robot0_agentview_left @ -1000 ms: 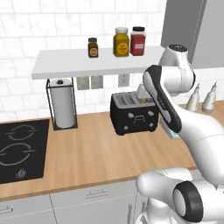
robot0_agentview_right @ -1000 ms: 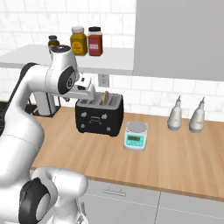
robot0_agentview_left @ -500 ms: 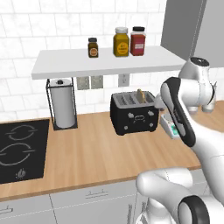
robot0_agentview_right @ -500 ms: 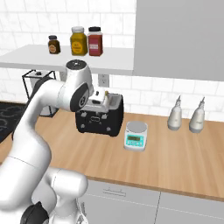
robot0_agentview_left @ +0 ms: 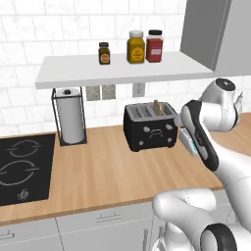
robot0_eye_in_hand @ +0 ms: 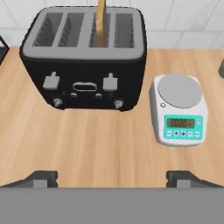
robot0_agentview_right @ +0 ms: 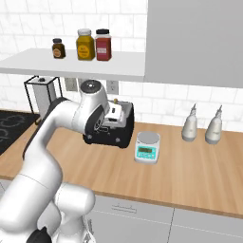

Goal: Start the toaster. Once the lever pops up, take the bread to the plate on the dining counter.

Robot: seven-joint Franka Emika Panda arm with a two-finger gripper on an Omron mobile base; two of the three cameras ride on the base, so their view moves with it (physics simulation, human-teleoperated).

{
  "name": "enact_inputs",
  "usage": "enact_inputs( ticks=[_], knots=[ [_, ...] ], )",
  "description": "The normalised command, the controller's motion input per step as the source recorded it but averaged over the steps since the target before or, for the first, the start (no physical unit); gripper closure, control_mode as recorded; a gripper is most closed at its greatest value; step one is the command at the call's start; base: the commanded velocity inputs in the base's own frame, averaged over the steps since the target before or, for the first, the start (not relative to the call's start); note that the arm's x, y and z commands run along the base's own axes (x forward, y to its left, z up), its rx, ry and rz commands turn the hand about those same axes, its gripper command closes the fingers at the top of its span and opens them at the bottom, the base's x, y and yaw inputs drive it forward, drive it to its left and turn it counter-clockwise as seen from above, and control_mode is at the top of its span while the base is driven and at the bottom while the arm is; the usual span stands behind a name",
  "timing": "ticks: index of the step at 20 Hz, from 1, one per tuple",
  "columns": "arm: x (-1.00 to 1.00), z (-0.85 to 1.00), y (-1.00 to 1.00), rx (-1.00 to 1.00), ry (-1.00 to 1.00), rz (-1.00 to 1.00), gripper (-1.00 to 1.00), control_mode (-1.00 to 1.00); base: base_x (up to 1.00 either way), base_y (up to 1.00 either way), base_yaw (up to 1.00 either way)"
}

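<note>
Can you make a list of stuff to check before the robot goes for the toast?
1. Bread sticks up out of a toaster slot, third from the left in the hand view: ok.
2. End effector open and empty, fingertips wide apart: ok.
3. End effector lined up with the bread: not ok; it hangs in front of the toaster, over the worktop.
4. Both toaster levers up: cannot tell; they sit at one height, near the top of the front.
5. Kitchen scale out of the way: ok, it stands apart, beside the toaster.
6. Space above the bread: ok; in the left base view the shelf sits well above it.
</note>
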Motion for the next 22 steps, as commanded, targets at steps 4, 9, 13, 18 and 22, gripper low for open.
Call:
enact_inputs(
  ticks=[4, 9, 13, 18, 22],
  knots=[
    [0.48, -0.01, 0.00, 0.00, 0.00, 0.00, -1.00, -1.00, 0.00, 0.00, 0.00],
    [0.50, -0.11, 0.00, 0.00, 0.00, 0.00, -1.00, -1.00, 0.00, 0.00, 0.00],
    [0.43, -0.21, 0.00, 0.00, 0.00, 0.00, -1.00, -1.00, 0.00, 0.00, 0.00],
    [0.27, -0.26, 0.03, 0.00, 0.00, 0.00, -1.00, -1.00, 0.00, 0.00, 0.00],
    [0.15, -0.20, 0.00, 0.00, 0.00, 0.00, -1.00, -1.00, 0.00, 0.00, 0.00]
  ],
)
